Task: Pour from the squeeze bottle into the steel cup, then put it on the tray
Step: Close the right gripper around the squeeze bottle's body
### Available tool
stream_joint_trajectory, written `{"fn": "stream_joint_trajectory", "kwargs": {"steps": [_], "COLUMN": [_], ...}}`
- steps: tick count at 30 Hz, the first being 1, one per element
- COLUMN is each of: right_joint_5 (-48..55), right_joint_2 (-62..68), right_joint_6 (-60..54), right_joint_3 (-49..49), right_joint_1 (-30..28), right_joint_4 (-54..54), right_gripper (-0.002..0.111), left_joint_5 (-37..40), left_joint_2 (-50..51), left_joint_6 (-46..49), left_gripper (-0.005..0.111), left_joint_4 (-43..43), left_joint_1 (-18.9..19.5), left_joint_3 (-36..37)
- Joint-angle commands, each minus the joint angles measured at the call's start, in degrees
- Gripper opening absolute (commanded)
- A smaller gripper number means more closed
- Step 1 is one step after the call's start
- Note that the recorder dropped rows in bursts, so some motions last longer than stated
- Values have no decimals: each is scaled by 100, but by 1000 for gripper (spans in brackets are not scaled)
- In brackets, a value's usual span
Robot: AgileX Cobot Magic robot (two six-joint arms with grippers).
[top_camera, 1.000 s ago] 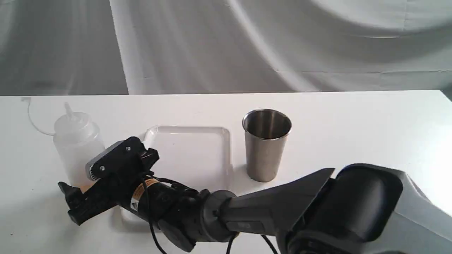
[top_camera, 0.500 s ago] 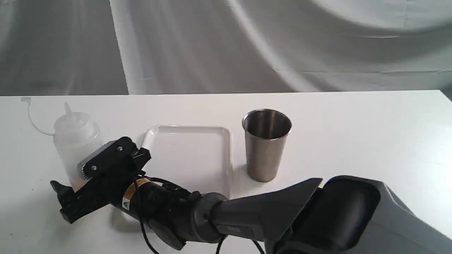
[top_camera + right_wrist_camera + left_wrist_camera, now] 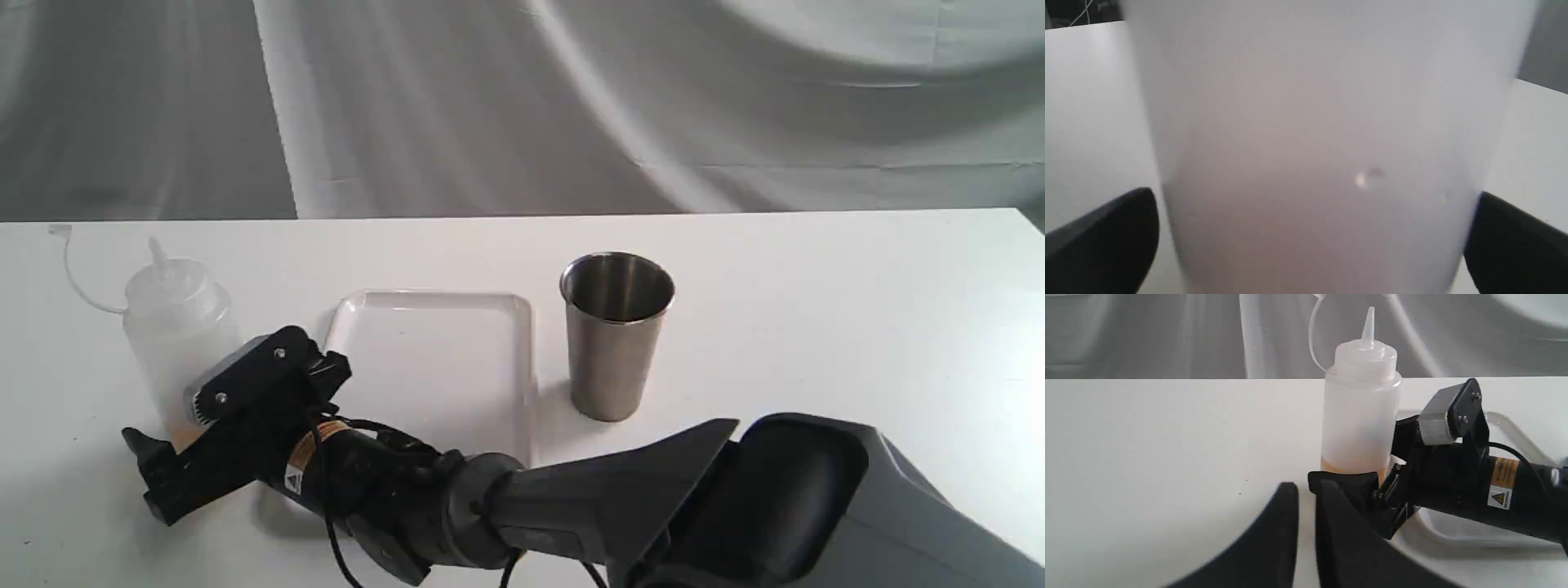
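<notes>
My left hand sits nearest, narrow and holding nothing. My right hand reaches across the white counter, spread wide, one finger on each side of the squeeze bottle. The bottle stands upright at the counter's left, with a little amber liquid inside. Beside it lies the tray, then the steel cup, upright.
</notes>
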Motion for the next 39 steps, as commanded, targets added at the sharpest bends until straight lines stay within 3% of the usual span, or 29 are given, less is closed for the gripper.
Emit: {"fn": "stream_joint_trajectory", "kwargs": {"steps": [1, 12, 17, 26, 29, 39], "right_joint_5": [2, -20, 33, 169, 145, 134], "right_joint_2": [-23, -23, 12, 109, 109, 109], "right_joint_6": [-71, -397, -521, -521, -568, -671], "right_joint_3": [-29, -29, -232, -404, -404, -404], "right_joint_1": [-49, -49, -49, -49, -49, -49], "right_joint_4": [-27, -91, -168, -109, -109, -109], "right_gripper": [105, 95, 90, 87, 79, 30], "left_joint_5": [-42, -32, -32, -32, -32, -32], "left_joint_2": [-26, -26, -26, -26, -26, -26], "left_joint_6": [-27, 9, 486, 560, 560, 560], "left_gripper": [8, 8, 8, 8, 8, 8], "left_joint_4": [6, 53, 48, 48, 48, 48], "left_joint_1": [-29, -29, -29, -29, -29, -29], "left_joint_3": [25, 25, 25, 25, 25, 25]}}
